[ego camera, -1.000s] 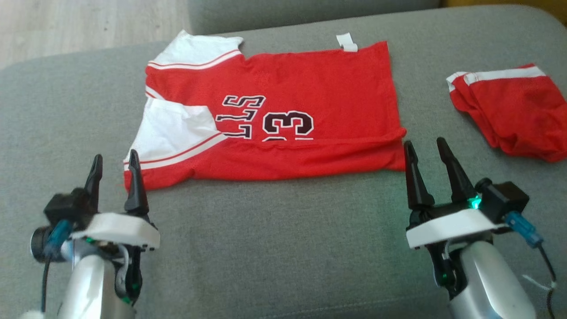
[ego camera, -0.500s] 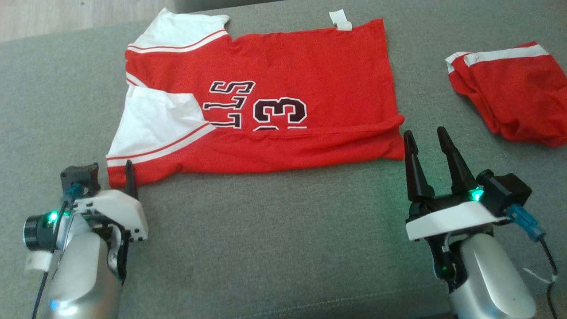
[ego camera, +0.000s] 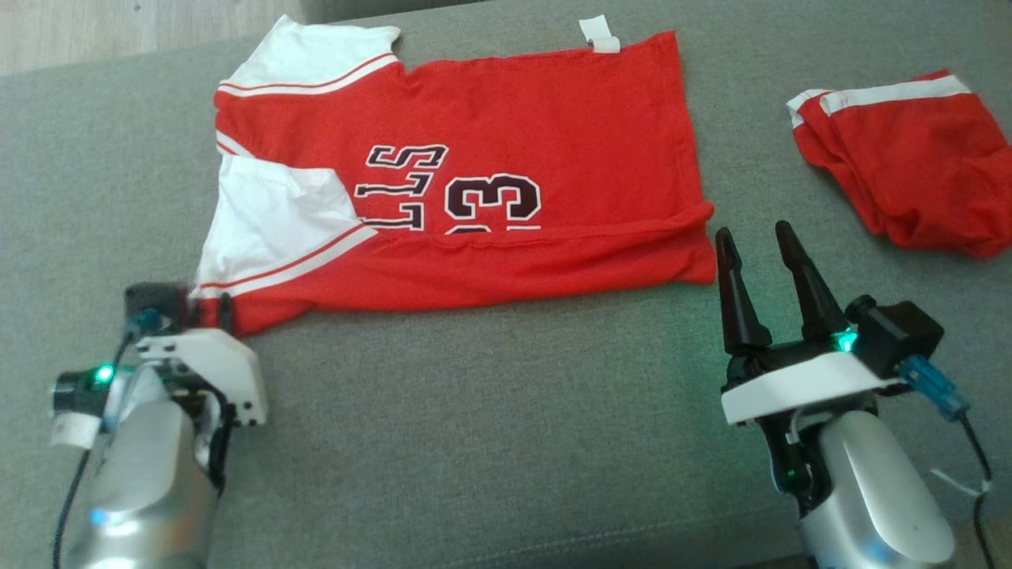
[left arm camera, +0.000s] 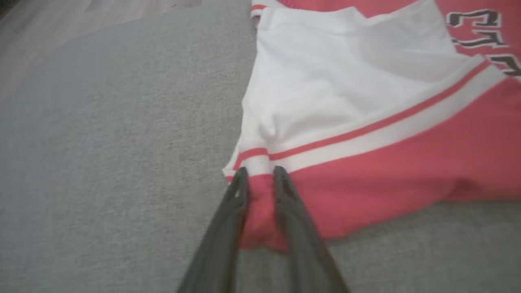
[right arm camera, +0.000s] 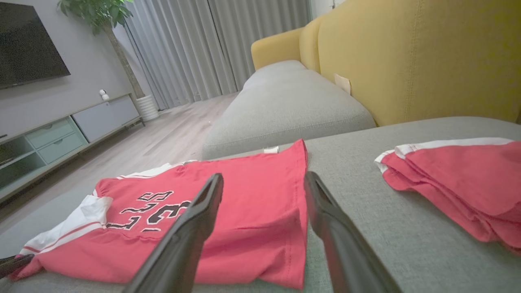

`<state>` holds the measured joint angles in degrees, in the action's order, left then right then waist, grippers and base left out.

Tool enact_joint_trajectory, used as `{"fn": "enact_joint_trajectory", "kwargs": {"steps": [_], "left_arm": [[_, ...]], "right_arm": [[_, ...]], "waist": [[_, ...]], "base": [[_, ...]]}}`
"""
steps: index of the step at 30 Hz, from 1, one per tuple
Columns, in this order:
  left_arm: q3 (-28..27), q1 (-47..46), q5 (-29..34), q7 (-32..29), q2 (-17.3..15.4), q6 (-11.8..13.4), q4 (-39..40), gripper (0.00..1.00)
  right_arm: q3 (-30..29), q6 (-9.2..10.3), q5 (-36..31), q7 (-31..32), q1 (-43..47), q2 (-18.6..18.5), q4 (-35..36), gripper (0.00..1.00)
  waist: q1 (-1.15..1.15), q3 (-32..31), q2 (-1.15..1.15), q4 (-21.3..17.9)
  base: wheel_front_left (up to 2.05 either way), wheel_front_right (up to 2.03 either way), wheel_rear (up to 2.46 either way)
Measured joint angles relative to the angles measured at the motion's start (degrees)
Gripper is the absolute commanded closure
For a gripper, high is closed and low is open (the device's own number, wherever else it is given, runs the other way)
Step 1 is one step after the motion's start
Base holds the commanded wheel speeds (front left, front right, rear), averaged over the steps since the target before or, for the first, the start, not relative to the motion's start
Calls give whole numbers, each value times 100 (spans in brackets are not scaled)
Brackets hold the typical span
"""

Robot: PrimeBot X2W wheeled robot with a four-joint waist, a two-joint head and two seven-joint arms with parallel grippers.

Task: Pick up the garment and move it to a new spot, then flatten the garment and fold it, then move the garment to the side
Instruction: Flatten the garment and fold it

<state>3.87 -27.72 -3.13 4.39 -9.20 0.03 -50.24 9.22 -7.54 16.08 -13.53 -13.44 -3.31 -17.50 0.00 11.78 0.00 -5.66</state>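
head view: the garment (ego camera: 506, 118), red with white sleeves and a black 3, is lying spread flat on the grey sofa cushion (ego camera: 506, 411), with a long crease running along its near edge. my left pincer (ego camera: 202, 307) is sitting tilted down at its near left corner. my right pincer (ego camera: 751, 231) is hovering just beside the near right corner, not touching it, spread wide and holding nothing. a second red garment (ego camera: 909, 182) with a white band is lying bunched up at the far right, well apart from the first.

left wrist view: my left pincer (left arm camera: 259, 171) is straddling the red corner of the garment (left arm camera: 366, 162). both fingers (left arm camera: 228, 228) are touching the cloth, which is bulging up between them, and the tips are reaching the white band (left arm camera: 366, 136) with its red stripe. i can't tell whether i'm actually clamping or just resting around the corner. the picture is slightly blurred. bare cushion (left arm camera: 101, 162) is showing to the left.

right wrist view: my right pincer (right arm camera: 263, 177) is standing released, with a wide gap and nothing in it. the garment (right arm camera: 244, 191) is lying just ahead and below, its near right corner under the gap. the second red garment (right arm camera: 460, 179) is lying off to the right. a yellow sofa back (right arm camera: 407, 61), another grey cushion (right arm camera: 285, 97), curtains (right arm camera: 203, 44), a plant (right arm camera: 97, 12) and a tv (right arm camera: 28, 44) are showing behind.
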Motion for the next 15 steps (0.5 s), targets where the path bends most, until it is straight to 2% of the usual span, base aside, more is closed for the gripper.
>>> {"fn": "enact_joint_trajectory", "kwargs": {"steps": [8, 15], "left_arm": [[166, 60, -19, 558, 124, -112, 73, 100], [367, 90, -71, 942, 250, -229, 938, 100]], "right_arm": [[-165, 0, -81, 424, -1, 3, -366, 0], [-626, 0, -80, 976, -261, 13, -1105, 0]], "waist": [[0, -149, 0, 124], [0, -182, 0, 395]], "base": [[0, 0, 0], [0, 0, 0]]}}
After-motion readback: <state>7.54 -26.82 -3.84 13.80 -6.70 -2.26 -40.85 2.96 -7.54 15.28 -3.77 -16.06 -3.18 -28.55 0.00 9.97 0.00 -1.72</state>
